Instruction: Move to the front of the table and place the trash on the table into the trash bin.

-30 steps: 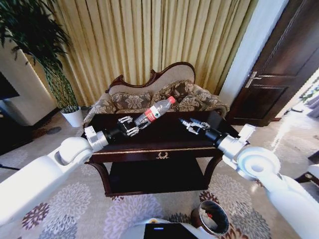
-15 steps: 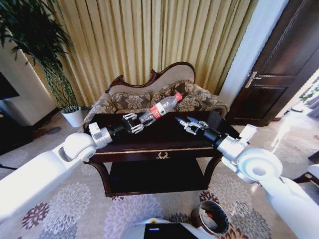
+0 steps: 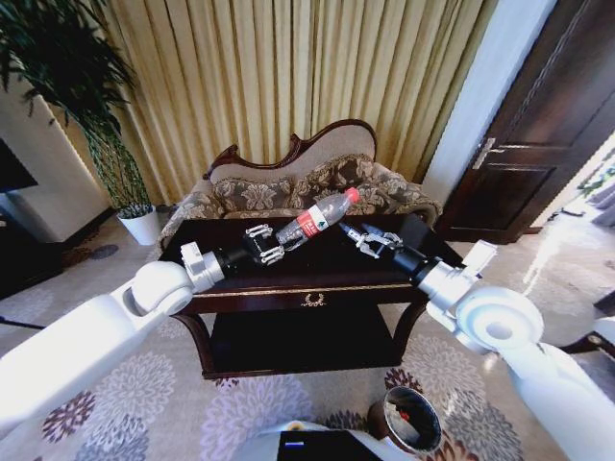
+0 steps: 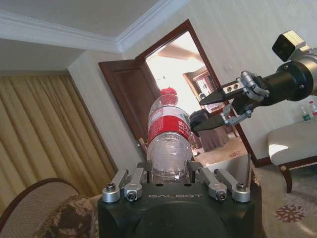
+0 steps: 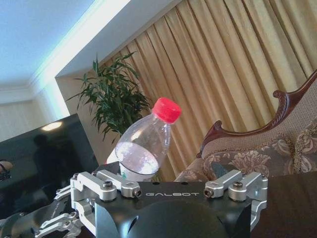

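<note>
1. Clear plastic bottle with a red cap is clamped at its base in the left gripper, tilted above the table.
2. Right gripper, fingers spread apart, sits just beside the cap.
3. Trash bin stands on the carpet below.

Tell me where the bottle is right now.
In the head view, the bottle is held in the left gripper above the table, tilted with its red cap toward the open right gripper.

Room above the desk centre is taken by the raised bottle; right gripper is held open just beside it.
</note>
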Tool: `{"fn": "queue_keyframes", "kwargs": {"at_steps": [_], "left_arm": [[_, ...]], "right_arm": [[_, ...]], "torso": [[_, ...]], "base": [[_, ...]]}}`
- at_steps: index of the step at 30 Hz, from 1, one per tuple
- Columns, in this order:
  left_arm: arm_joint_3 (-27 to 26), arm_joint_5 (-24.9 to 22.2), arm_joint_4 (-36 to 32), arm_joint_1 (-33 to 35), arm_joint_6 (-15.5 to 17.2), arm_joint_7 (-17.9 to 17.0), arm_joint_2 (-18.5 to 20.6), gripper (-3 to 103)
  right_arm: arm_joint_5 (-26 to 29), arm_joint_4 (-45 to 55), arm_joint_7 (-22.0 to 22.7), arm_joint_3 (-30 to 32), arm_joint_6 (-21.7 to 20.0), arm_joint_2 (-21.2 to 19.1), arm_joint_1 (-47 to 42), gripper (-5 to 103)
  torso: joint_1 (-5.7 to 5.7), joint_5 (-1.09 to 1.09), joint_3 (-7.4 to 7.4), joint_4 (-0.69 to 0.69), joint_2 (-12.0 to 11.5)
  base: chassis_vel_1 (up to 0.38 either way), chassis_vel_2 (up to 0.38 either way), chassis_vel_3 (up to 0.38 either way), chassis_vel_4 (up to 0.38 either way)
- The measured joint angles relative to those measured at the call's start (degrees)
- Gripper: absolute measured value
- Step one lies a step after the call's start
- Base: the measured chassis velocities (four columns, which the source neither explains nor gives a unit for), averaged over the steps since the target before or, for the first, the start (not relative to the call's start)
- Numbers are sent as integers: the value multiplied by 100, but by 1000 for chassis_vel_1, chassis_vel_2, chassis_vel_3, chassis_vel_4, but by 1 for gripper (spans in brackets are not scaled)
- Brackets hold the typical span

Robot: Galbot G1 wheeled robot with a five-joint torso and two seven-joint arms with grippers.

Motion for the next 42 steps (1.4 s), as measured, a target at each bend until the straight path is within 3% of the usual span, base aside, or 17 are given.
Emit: {"fn": "queue_keyframes", "kwargs": {"at_steps": [18, 31, 42], "left_arm": [[1143, -29, 416, -1076, 263, -310, -818, 37], [1328, -77, 314, -1206, 398, -456, -871, 36], [1592, -65, 422, -1342, 389, -456, -1095, 34]], "right_arm": [[-69, -203, 0, -329, -2, 83, 279, 100], [-26, -619, -5, -469, -3, 165, 760, 100], [-23, -318, 11, -493, -34, 188, 681, 100]], "torso": [[0, 0, 0, -1, 0], [0, -1, 0, 1, 0], [0, 0, 0, -1, 0]], "base": [[0, 0, 0, 0], [0, 0, 0, 0], [0, 0, 0, 0]]}}
